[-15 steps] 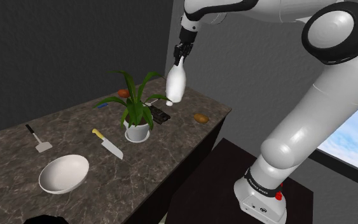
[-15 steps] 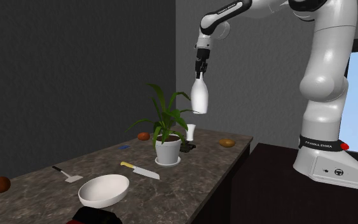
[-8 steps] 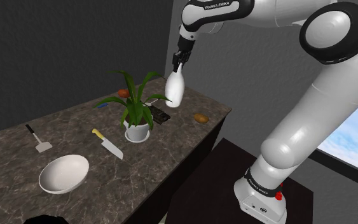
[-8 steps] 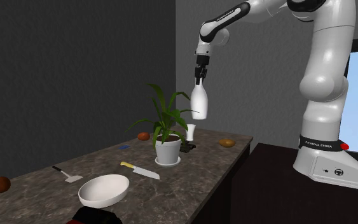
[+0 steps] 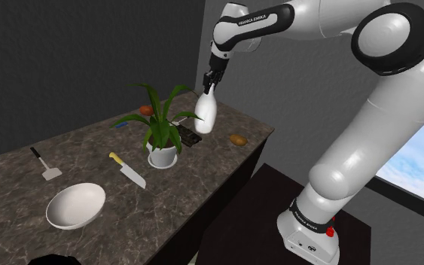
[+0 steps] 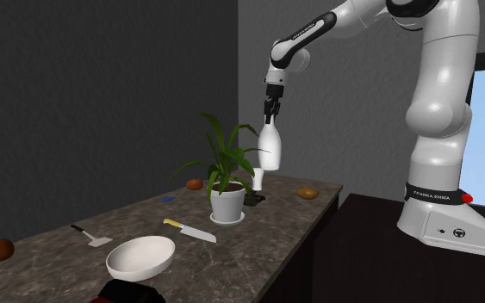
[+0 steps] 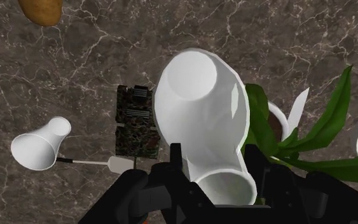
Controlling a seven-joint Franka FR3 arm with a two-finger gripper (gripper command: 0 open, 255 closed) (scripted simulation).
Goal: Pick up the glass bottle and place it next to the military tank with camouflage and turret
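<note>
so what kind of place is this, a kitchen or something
Most likely a home kitchen. A long dark marbled countertop carries a yellow-handled knife, a spatula and a white bowl, and there is a window off to the side.

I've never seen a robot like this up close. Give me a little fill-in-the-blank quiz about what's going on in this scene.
1. The gripper clasps the bottle by its ___, holding it in the air.
2. The knife lying on the counter has a ___ handle.
3. The bowl near the knife is ___ in colour.

Missing words: neck; yellow; white.
</note>
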